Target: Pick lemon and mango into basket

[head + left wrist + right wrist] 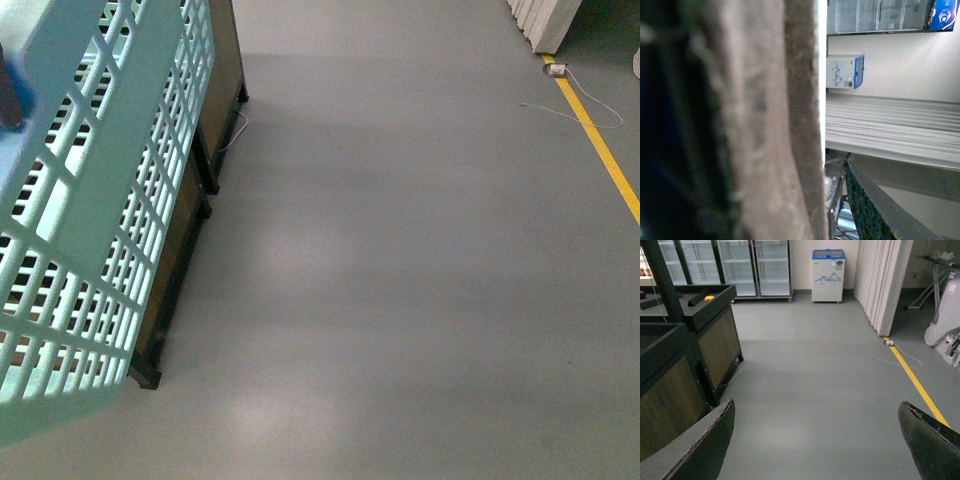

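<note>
Where the front view looks down along the floor, the basket (pixel 110 200) fills the left edge, tilted and very near the lens, with its slotted aqua wall toward the camera and a bit of its brown handle (pixel 10 95) at the far left. Just behind it stand dark display stands (pixel 180 250) with brown panels. The grey floor (pixel 400 260) runs past them to a yellow line (pixel 600 150) and a white cable (pixel 560 108) on the right.

From the right wrist, the same stands (pixel 715 340) line one side. A small yellow fruit (pixel 709 298) lies on the farther one, too small to tell whether it is the lemon. Glass-door fridges (pixel 740 265), a blue-topped freezer (pixel 828 275) and a white folding screen (pixel 882 285) stand at the back.

The right gripper (pixel 816 410) hangs above the floor, pointing toward the far wall, its dark fingers (pixel 700 445) spread wide with nothing between them.

A blurred brownish surface (pixel 755 125) blocks most of the left wrist view. One dark finger (pixel 864 207) of the left gripper shows beside it; whether the jaws are apart or closed I cannot tell.
</note>
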